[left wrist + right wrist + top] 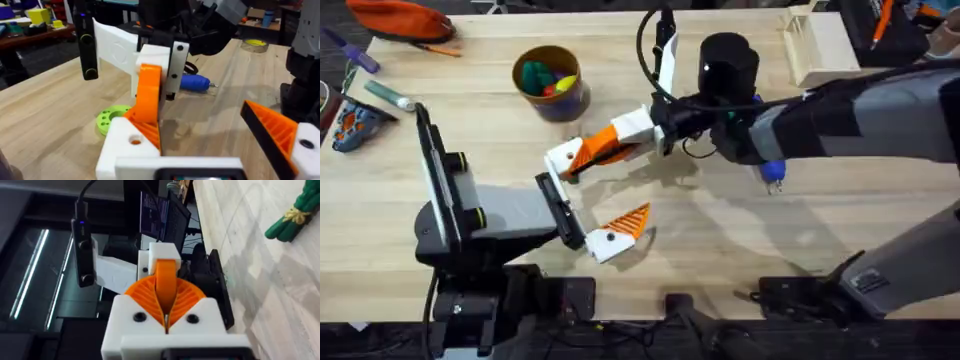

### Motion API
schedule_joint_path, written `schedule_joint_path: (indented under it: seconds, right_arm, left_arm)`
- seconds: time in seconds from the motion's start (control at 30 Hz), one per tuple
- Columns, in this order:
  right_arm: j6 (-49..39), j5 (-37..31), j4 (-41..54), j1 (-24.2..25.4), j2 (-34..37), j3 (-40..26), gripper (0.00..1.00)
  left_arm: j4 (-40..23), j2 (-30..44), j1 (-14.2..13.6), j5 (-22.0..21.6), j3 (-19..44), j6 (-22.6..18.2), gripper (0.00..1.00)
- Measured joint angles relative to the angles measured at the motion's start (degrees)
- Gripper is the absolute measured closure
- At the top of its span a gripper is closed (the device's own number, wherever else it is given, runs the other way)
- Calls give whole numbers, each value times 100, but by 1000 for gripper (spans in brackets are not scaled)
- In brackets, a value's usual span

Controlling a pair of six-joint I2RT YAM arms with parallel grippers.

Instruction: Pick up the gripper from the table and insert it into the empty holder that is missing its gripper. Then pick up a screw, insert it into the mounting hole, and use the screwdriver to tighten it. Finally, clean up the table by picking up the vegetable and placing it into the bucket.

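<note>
The left tool (595,195) is open, its two fingers spread wide just above the bench (820,220). One finger carries a ribbed orange pad (272,130). The other is the bare white holder (125,150), with a round hole in its face.

The wedge (147,95) stands against that holder, its lower end touching the white bracket. The right tool (610,145), reaching across from the right, is clamped on the wedge's upper end. In the right wrist view its two ribbed pads (187,295) press on the wedge from both sides.

A lime-green ring (110,117) lies flat on the bench just beside the holder. The blue screwdriver (772,172) lies on the bench farther off, partly under the right arm. The vegetable (295,215), a dark green bundle with a yellow tie, rests on the bench apart from both tools.

The bucket (550,80) stands upright at the far side, with coloured toy pieces inside it.
</note>
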State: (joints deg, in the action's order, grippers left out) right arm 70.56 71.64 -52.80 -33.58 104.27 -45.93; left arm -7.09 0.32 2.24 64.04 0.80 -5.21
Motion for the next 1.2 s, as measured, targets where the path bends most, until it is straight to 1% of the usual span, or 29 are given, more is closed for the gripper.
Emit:
schedule_joint_path:
  seconds: [0.63,0.67,0.73,0.77,0.83,0.93,1.1,1.2]
  right_arm:
    - [5,-72,-11,-15,0,4,986]
    - [19,-77,-9,-15,0,4,974]
    - [25,-111,6,-15,0,4,883]
    - [24,-269,17,-15,0,21,768]
    - [22,-405,28,-13,0,31,696]
    - [20,-555,33,-9,0,37,623]
    - [21,-635,37,-9,0,39,587]
    - [23,-651,39,-9,0,42,544]
  left_arm:
    - [2,0,0,-27,0,15,15]
    - [2,0,0,-27,0,12,15]
    - [4,0,0,-46,0,10,15]
    - [2,0,0,8,0,6,15]
    - [-4,0,-8,88,0,-4,16]
    - [-13,0,-11,135,0,-30,15]
    - [-13,-1,-11,139,0,-38,15]
    - [-13,0,-11,139,0,-38,15]
